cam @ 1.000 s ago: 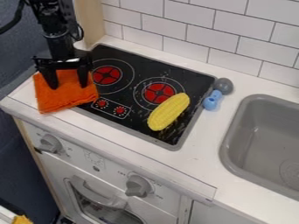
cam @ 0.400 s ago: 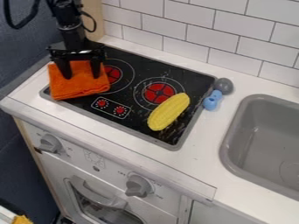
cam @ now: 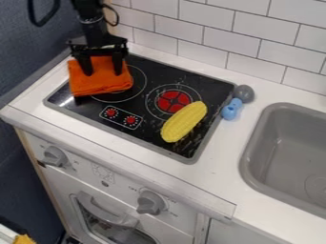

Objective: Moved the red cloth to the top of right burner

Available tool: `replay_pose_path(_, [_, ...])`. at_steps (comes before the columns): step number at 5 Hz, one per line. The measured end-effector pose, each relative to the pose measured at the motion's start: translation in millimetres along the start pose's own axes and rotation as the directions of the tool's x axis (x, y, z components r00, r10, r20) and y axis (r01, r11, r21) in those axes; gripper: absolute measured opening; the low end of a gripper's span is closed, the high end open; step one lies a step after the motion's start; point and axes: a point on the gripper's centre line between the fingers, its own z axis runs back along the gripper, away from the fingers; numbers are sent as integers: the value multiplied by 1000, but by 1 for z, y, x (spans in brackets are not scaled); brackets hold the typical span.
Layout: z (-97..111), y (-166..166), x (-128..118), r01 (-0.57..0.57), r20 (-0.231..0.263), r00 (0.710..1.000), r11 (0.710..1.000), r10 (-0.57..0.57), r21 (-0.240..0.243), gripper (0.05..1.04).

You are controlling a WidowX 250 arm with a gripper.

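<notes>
Folded orange-red fabric cloth [cam: 99,85]: laid over the left part of the black flat cooktop [cam: 151,133], across its left edge, with the left burner [cam: 139,82] partly covered. Cloth is straddled by the black two-finger gripper [cam: 103,74], fingers spread wide, presumably for pressing and sliding rather than pinching. Right burner, red-centred and ringed [cam: 173,101], is uncovered; rightward transfer judged necessary. Yellow textured toy corn cob [cam: 184,122], close beside that burner toward the cooktop's right edge, could be nudged.

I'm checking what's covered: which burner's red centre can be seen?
The right burner, by the yellow corn; the orange cloth hides the red centre of the left burner.
</notes>
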Motion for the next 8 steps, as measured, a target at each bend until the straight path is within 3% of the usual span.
replay_pose_path(2, [-2,-58,-5,131,-21,991,990,-132,-50,999])
replay_pose_path(5, [-5,-127,-31,314,-46,946,944,-320,-98,1000])
replay_pose_path(6, [-3,-152,-41,342,-66,933,930,-353,-135,1000])
replay_pose_path(8, [0,-182,-54,395,-79,910,910,-407,-126,1000])
